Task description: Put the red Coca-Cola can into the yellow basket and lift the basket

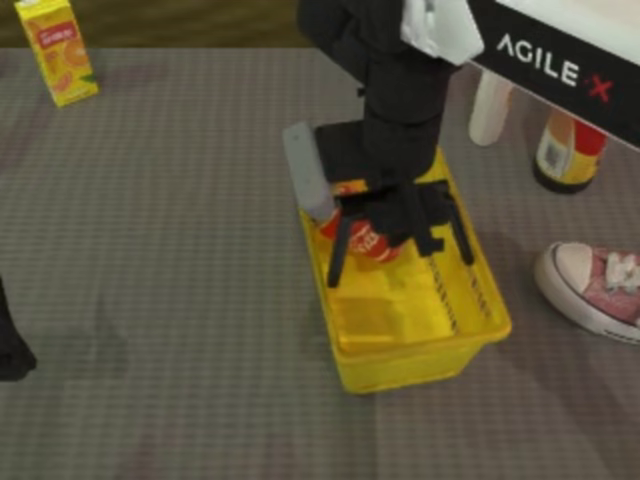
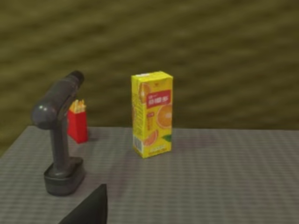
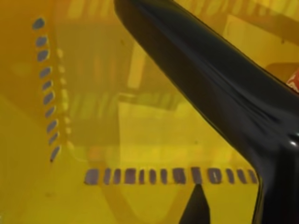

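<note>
The yellow basket (image 1: 420,365) stands right of the table's middle. The red Coca-Cola can (image 1: 362,240) lies on its side inside the basket's far end, under the raised black handle (image 1: 445,215). My right gripper (image 1: 390,212) hangs over that end, just above the can, closed on the handle. In the right wrist view the handle (image 3: 210,84) crosses the yellow basket floor (image 3: 140,135), a red sliver of the can (image 3: 293,77) shows at the edge, and one fingertip (image 3: 196,207) is seen. My left arm (image 1: 8,345) is parked at the left edge, its gripper open.
An orange juice carton (image 1: 58,50) stands at the far left. The grey slab (image 1: 305,168) by the basket's far left corner is my right wrist camera. A dark bottle (image 1: 568,150), a white post (image 1: 490,105) and a pink sneaker (image 1: 595,285) lie right of the basket. The left wrist view shows a drill (image 2: 58,135) and a fries box (image 2: 77,121).
</note>
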